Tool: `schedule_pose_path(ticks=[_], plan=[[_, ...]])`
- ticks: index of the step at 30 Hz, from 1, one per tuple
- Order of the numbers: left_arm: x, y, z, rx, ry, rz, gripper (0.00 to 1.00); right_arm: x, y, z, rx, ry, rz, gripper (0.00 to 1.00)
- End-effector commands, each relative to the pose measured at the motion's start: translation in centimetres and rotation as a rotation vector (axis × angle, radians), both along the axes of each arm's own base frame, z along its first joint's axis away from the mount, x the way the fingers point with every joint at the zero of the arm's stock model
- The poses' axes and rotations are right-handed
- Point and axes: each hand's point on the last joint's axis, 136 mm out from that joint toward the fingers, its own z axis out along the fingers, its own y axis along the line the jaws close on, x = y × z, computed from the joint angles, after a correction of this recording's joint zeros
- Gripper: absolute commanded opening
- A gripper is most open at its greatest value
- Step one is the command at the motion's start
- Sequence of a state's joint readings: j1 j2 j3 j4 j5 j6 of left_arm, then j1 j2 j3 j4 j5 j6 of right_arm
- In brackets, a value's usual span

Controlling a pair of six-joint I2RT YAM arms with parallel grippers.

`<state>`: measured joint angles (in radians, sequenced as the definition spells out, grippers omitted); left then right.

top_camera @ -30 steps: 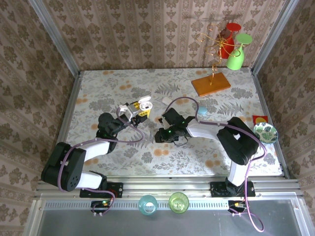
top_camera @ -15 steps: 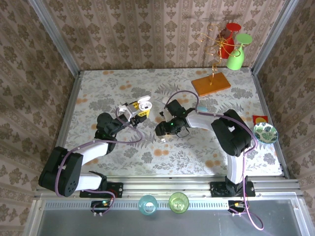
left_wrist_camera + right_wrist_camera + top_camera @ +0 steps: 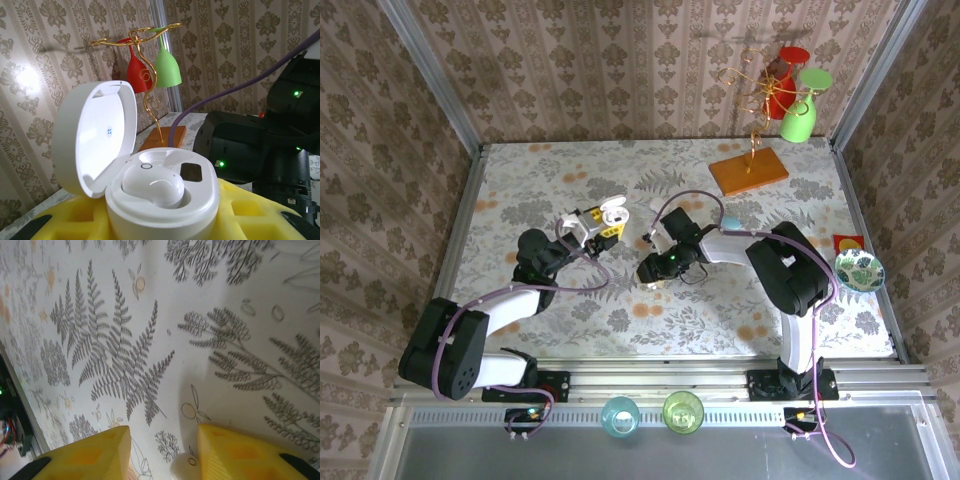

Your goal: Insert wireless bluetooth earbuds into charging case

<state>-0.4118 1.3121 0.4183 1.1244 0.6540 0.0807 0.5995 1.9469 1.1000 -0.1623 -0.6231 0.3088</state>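
My left gripper (image 3: 165,222) is shut on the base of a white charging case (image 3: 200,200), held up with its lid (image 3: 95,135) open. One white earbud (image 3: 152,185) sits in a well of the case; the well behind it is empty. From above, the case (image 3: 613,212) is left of centre, just past the left gripper (image 3: 588,228). My right gripper (image 3: 655,270) points down at the table, close to the cloth. In the right wrist view its yellow fingers (image 3: 225,450) stand apart, open, and a second white earbud (image 3: 182,466) lies on the cloth against the inner side of the right finger.
A gold wire stand (image 3: 760,90) with red and green glasses rises from a wooden base (image 3: 748,171) at the back right. A teal-blue oval case (image 3: 731,226) lies by the right forearm. A patterned bowl (image 3: 859,270) sits at the right edge. Two cups (image 3: 620,415) stand below the front rail.
The right arm has folded in toward the middle and its wrist has turned over nearly the same spot on the cloth. The left arm and the case have not moved.
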Motion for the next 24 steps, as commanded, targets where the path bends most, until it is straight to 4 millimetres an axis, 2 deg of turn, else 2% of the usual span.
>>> schedule_pose_path(ticks=[1,9,16,24], plan=[[0.0,-0.5,0.9,-0.001,-0.035,-0.018,0.31,-3.2,-0.9,-1.2,-0.023,0.101,0.038,0.38],[0.0,-0.5,0.6,0.002,-0.031,-0.017,0.31,-3.6,-1.4,-0.8,-0.017,0.1,0.035,0.39],[0.1,-0.4,0.6,0.001,-0.033,-0.013,0.31,-4.0,-1.4,-0.7,-0.013,0.114,0.045,0.33],[0.3,-0.6,0.7,0.0,-0.035,-0.015,0.31,-4.9,-1.7,-0.6,-0.005,0.125,0.067,0.34]])
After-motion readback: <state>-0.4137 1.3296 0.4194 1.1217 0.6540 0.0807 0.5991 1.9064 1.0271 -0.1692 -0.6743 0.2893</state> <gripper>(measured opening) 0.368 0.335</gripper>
